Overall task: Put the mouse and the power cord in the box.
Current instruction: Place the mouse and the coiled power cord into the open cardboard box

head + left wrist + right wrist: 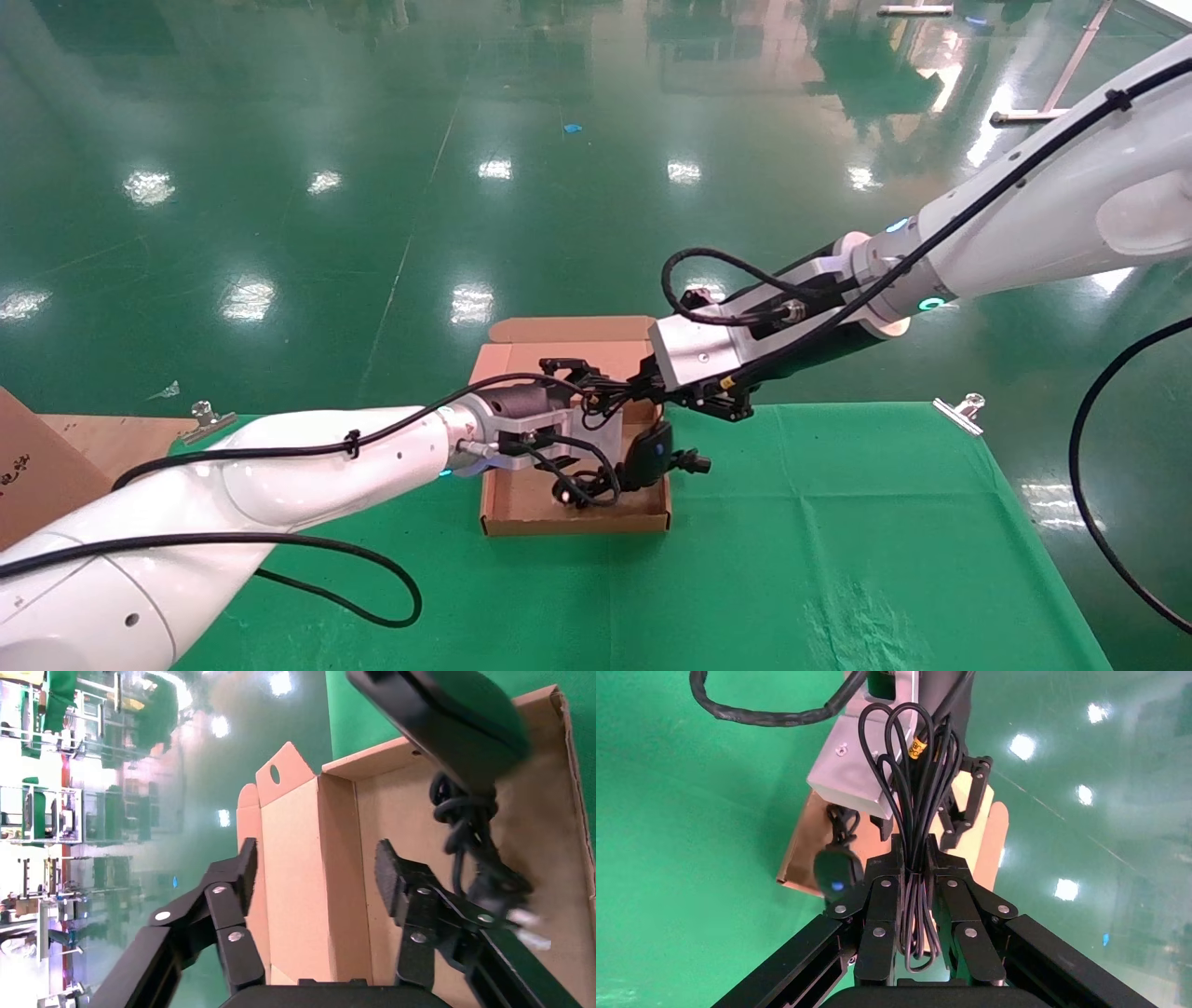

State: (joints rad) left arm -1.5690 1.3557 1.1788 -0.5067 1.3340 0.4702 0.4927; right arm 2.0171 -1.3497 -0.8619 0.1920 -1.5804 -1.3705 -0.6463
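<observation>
The brown box [521, 508] lies open on the green cloth, its lid [570, 330] tilted back at the far side. My right gripper [643, 385] [914, 850] hangs just above the box, shut on a bundle of power cord [912, 776] loops. From that bundle dangles the black mouse [651, 452] [837, 871], at the box's right wall. More cord [585, 486] trails onto the box floor. My left gripper [579, 391] [316, 871] is open, one finger on each side of an upright cardboard panel [302, 853] at the box's far side. The mouse [450, 720] hangs beyond it.
Metal clips [959, 411] [207, 417] pin the green cloth [838, 559] at the table's back corners. A brown cardboard piece [37, 466] stands at the far left. Beyond the table's back edge is glossy green floor. The left arm's black cable [372, 596] loops over the cloth.
</observation>
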